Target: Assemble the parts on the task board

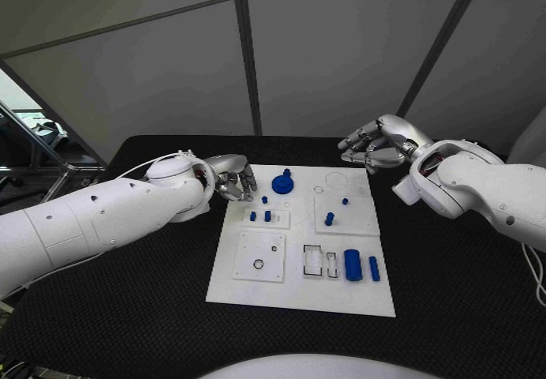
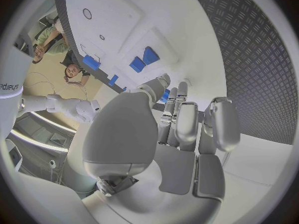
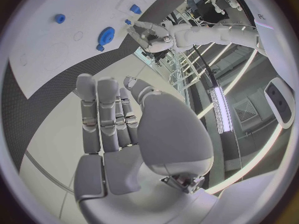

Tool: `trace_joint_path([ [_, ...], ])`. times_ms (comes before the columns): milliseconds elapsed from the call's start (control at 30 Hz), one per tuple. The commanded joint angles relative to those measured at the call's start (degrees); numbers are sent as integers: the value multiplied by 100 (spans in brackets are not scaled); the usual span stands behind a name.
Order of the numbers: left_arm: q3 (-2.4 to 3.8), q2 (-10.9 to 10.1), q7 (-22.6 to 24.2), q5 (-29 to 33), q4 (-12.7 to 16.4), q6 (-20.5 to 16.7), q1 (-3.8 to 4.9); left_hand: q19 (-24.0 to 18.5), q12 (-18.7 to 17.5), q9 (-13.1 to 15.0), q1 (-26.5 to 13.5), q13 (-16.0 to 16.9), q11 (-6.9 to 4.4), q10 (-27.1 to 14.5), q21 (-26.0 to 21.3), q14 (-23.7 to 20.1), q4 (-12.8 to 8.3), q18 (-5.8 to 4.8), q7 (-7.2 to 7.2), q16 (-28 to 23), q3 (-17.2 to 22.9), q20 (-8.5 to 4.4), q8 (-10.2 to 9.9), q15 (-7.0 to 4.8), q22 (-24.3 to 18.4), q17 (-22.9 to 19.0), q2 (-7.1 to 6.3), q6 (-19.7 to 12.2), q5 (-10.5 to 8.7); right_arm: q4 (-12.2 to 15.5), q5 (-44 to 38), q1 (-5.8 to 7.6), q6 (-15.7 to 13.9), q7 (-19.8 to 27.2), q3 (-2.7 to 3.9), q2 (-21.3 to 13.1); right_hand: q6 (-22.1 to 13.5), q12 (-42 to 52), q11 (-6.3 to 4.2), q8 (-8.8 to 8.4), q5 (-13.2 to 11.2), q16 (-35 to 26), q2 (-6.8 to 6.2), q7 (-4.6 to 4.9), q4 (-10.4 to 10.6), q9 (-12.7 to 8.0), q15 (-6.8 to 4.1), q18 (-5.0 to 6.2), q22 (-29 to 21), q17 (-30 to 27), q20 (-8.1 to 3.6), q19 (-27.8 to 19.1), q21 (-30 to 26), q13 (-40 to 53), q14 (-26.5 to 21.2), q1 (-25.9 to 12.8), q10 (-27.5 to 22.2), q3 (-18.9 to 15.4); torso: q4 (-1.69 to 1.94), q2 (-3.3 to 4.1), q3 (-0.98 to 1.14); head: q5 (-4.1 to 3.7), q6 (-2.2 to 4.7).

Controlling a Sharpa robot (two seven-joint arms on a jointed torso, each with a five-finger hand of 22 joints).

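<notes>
The white task board [image 1: 298, 292] lies in the middle of the black table. On it are a blue gear [image 1: 282, 184], two small blue pegs [image 1: 259, 215], another peg [image 1: 329, 219], a thick blue cylinder [image 1: 353, 264] and a thin blue bar [image 1: 373, 268]. My left hand [image 1: 236, 183] hovers at the board's far left edge, fingers together and holding nothing; the left wrist view shows its fingers [image 2: 187, 124] extended toward blue parts [image 2: 144, 59]. My right hand [image 1: 375, 146] hangs beyond the board's far right corner, empty. In the right wrist view its fingers [image 3: 106, 114] are straight, with the gear [image 3: 106, 35] ahead.
The board has rectangular recesses [image 1: 312, 260] and a square plate with a hole [image 1: 260, 257] near its front. Black table [image 1: 136, 300] surrounds the board on all sides. Grey wall panels [image 1: 319, 55] stand behind the table's far edge.
</notes>
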Motion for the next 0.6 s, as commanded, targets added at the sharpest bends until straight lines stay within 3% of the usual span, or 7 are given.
trace_joint_path([
  [33, 71, -172, 428, 870, 113, -631, 19, 0, -26, 3, -49, 14, 9, -5, -271, 31, 35, 121, -33, -13, -28, 45, 53, 37, 333, -98, 25, 110, -4, 101, -1341, 9, 365, -478, 1, -76, 94, -162, -27, 22, -81, 671, -5, -39, -52, 1, -36, -147, 564, 483, -25, 255, 525, -148, 319, 70, 163, 102, -8, 2, 7, -101, 50],
  [167, 124, -455, 951, 2453, 259, -1128, 22, -202, -29, -9, -71, 25, 18, -4, -829, -39, 71, 230, -12, -91, -28, 55, 87, 44, 28, -252, 73, 179, -2, 239, -2354, -1, 456, -801, -15, -170, 166, -396, -42, -10, -216, 1257, -35, -30, -101, -18, -33, -218, 1034, 883, -27, 389, 949, -332, 312, 52, 318, 183, -10, 0, 12, -262, 95],
  [267, 137, -659, 1361, 3868, 380, -1420, 23, -637, -25, -44, -43, 33, 51, -60, -1880, -324, 74, 414, 22, -428, -16, 90, 103, 81, -551, -811, 134, 220, -3, 349, -3121, -45, 560, -1070, -43, -221, 132, -554, -15, -63, -389, 1489, -91, -27, -103, -40, -14, -254, 1241, 1038, -10, 458, 1130, -431, 310, 13, 270, 224, -9, 6, 8, -374, 124],
  [300, 138, -719, 1498, 4299, 418, -1473, 23, -748, -8, -56, -35, 40, 53, -59, -2134, -794, 77, 455, 22, -1196, -8, 97, 108, 80, -694, -2031, 162, 232, 0, 386, -3339, -71, 597, -1156, -50, -232, 110, -586, -9, -85, -429, 1527, -111, -30, -94, -48, -8, -260, 1278, 1061, -5, 471, 1162, -452, 309, -8, 244, 227, -9, 5, 9, -402, 131],
  [367, 139, -800, 1720, 4970, 469, -1487, 23, -897, 25, -73, -38, 54, 51, -46, -2501, -1113, 82, 517, 20, -1719, -23, 99, 115, 76, -904, -2763, 170, 249, -6, 439, -3654, -115, 644, -1280, -64, -243, 72, -662, 13, -127, -488, 1578, -156, -27, -73, -62, 8, -267, 1325, 1086, 8, 480, 1203, -504, 300, -56, 161, 233, -4, 6, 5, -431, 131],
  [400, 136, -861, 1908, 5509, 508, -1464, 23, -1003, 48, -79, -32, 63, 48, -34, -2762, -1179, 85, 560, 17, -1829, -20, 98, 125, 74, -1053, -2882, 200, 264, -6, 479, -3895, -151, 674, -1375, -82, -244, 56, -709, 29, -148, -511, 1597, -184, -24, -61, -69, 19, -268, 1340, 1090, 17, 478, 1217, -537, 291, -81, 99, 237, -6, 8, 4, -449, 144],
  [600, 118, -995, 2462, 6940, 660, -1191, 23, -1213, 132, -107, -3, 96, 40, -51, -3291, -1280, 65, 632, 20, -2024, -53, 102, 143, 76, -1366, -3097, 254, 272, -5, 546, -4482, -268, 705, -1588, -125, -207, -45, -795, 74, -238, -570, 1884, -274, 13, -17, -92, 59, -303, 1542, 1293, 53, 565, 1391, -638, 303, -155, -18, 253, -7, 13, -1, -518, 144],
])
